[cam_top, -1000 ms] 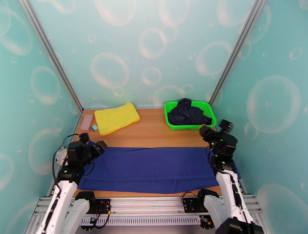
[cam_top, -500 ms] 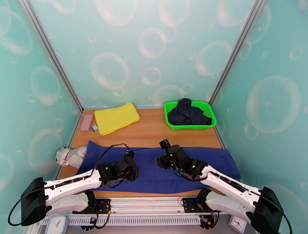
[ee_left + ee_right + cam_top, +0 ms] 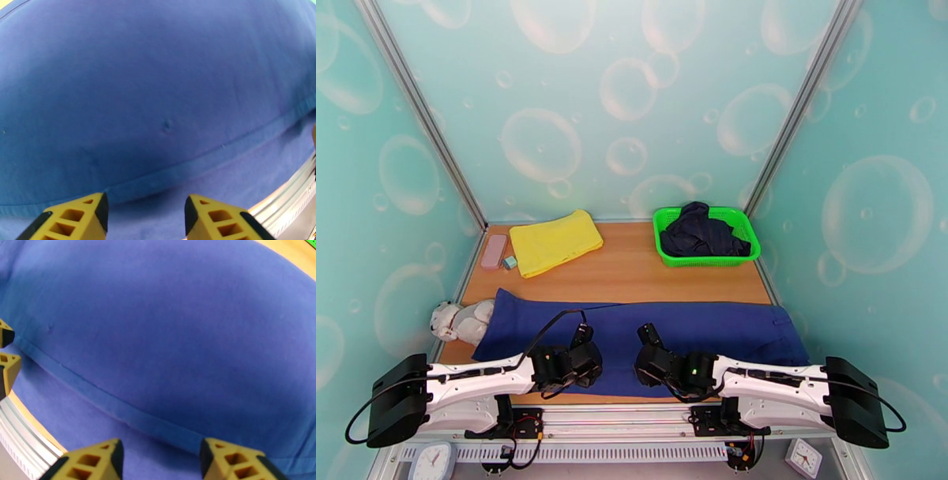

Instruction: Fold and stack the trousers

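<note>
Over the near edge of the royal-blue trousers (image 3: 711, 328), the left gripper (image 3: 145, 205) and right gripper (image 3: 161, 455) hover side by side, jaws apart and empty. The trousers lie flat. Beyond them sit a yellow cloth (image 3: 553, 241) and a green basket (image 3: 709, 260).

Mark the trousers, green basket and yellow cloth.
trousers (image 3: 735, 328), top external view, flat cloth of right half
green basket (image 3: 711, 260), top external view, near rim
yellow cloth (image 3: 553, 241), top external view, its middle
</note>
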You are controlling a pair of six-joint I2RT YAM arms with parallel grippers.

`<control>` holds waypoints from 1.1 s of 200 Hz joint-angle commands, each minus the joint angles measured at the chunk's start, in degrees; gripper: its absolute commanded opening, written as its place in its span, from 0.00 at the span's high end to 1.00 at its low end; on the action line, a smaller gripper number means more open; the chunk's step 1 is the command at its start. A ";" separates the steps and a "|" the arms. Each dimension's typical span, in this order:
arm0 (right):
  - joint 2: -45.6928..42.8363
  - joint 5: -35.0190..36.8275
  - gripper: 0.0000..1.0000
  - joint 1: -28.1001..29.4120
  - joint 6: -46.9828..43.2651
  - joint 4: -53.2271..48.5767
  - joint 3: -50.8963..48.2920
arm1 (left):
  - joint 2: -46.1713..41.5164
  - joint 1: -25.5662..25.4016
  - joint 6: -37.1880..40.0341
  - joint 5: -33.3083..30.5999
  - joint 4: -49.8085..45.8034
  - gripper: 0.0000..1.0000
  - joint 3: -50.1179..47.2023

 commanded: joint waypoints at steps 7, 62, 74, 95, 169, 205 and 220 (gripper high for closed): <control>2.71 3.45 0.45 0.49 2.63 -1.91 0.49 | 2.56 -1.22 0.35 0.22 0.22 0.44 -0.36; 9.19 3.98 0.48 0.49 0.93 -0.94 2.26 | 0.27 -1.83 -0.06 -0.24 1.04 0.45 -0.54; 10.35 3.98 0.48 0.43 0.64 -0.83 2.84 | -0.45 -1.83 0.20 -0.01 1.40 0.45 -1.04; 12.15 3.76 0.49 0.35 0.33 -0.67 3.58 | -1.65 -1.70 0.03 -0.39 1.66 0.45 -1.85; 9.20 3.97 0.94 -1.22 -0.04 -0.25 2.75 | -6.48 -0.78 0.04 -1.96 2.36 0.45 -3.67; 5.65 2.59 0.79 -1.23 -1.43 -0.47 1.91 | -7.49 -0.51 4.54 -3.65 6.75 0.53 -4.79; 4.46 0.59 0.70 -0.61 -2.48 0.76 0.94 | -5.73 -1.07 6.86 -4.56 8.17 0.56 -3.79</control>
